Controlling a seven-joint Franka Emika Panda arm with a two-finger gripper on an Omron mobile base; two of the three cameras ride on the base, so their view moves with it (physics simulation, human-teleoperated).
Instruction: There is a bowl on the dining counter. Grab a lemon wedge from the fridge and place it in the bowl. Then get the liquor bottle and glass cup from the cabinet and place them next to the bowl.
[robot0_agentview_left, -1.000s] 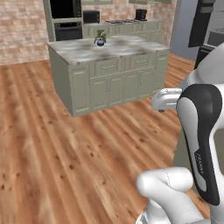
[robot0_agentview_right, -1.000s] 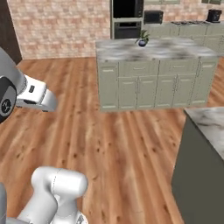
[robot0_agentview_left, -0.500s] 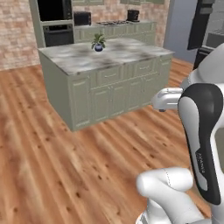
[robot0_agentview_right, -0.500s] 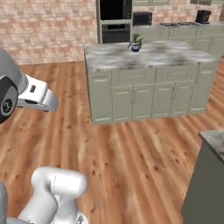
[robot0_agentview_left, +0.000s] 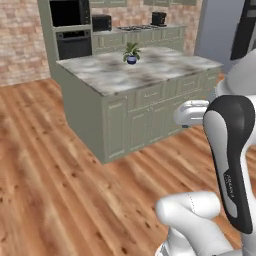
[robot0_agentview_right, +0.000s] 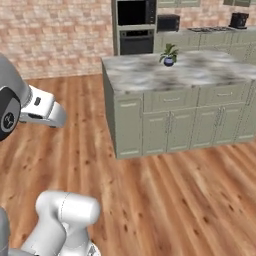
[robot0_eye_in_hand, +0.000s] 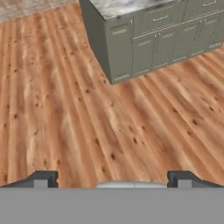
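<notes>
My gripper (robot0_eye_in_hand: 113, 179) hangs open over bare wooden floor, its two dark fingertips (robot0_eye_in_hand: 41, 178) wide apart with nothing between them. The white hand (robot0_agentview_left: 191, 113) is held out in front of the arm, level with the island's drawers, and shows at the left in the right base view (robot0_agentview_right: 42, 107). A slice of a tall black appliance (robot0_agentview_left: 248, 27) at the far right edge looks like the fridge. The bowl, lemon wedge, liquor bottle and glass cup are out of view.
A sage-green island with a marble top (robot0_agentview_left: 150, 75) stands ahead, carrying a small potted plant (robot0_agentview_left: 131, 52). Behind it are a black wall oven (robot0_agentview_right: 136, 30) and a back counter with black appliances (robot0_agentview_right: 169, 22). Open wooden floor (robot0_eye_in_hand: 87, 109) lies to the island's left.
The whole picture has shifted because the base has driven closer to the island, which now looks larger. A dark counter corner at the lower right of the right base view has slid out. The arm's pose is unchanged.
</notes>
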